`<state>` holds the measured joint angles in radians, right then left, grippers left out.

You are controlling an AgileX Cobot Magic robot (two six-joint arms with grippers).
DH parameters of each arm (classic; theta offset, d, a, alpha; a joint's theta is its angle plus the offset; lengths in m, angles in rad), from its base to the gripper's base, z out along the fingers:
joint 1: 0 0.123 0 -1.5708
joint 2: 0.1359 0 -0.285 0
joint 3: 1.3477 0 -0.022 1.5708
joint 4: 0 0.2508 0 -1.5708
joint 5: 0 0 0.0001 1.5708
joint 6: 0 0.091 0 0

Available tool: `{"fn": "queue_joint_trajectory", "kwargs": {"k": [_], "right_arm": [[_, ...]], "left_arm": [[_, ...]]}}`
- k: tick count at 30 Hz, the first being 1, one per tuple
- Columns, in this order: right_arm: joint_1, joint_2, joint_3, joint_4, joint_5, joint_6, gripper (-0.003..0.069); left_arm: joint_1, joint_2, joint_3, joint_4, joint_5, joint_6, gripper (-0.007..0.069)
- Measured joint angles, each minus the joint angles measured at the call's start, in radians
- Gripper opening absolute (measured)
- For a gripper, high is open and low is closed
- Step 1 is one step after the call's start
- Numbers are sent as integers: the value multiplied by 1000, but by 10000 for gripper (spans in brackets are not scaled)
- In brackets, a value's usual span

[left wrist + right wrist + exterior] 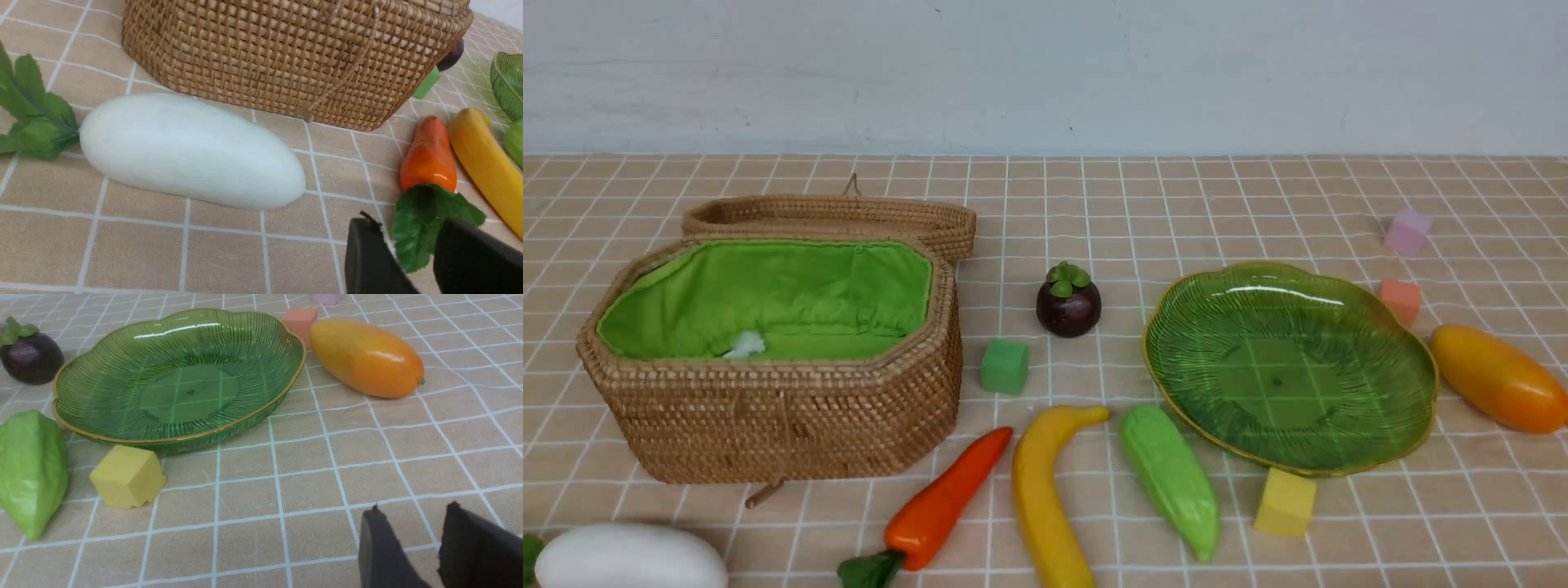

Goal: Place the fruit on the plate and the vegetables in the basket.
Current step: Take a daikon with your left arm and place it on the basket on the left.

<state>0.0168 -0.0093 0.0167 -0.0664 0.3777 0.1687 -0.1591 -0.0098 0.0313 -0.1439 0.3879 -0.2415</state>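
Beside the wicker basket, smooth white oblong radish, lying flat

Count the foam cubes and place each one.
4: green cube right of the basket; yellow cube at the plate's near rim; orange cube by the mango; pink cube farthest back. Others possibly hidden.

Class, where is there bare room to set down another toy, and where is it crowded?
Free: the far strip behind the mangosteen and plate; the near right corner, bordered by yellow cube and mango. Crowded: between basket and plate, where carrot, banana and gourd lie side by side.
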Motion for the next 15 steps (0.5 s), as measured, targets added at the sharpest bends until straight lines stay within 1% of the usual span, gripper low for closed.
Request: {"fn": "queue_joint_trajectory", "kwargs": {"k": [12, 14, 15], "right_arm": [[0, 0, 0, 0, 0, 0, 242], [0, 0, 0, 0, 0, 0, 242], [0, 0, 0, 0, 0, 0, 242]], "left_arm": [[0, 0, 0, 0, -1, 0, 239], [0, 0, 0, 0, -11, 0, 239], [0, 0, 0, -25, -56, -12, 239]]}}
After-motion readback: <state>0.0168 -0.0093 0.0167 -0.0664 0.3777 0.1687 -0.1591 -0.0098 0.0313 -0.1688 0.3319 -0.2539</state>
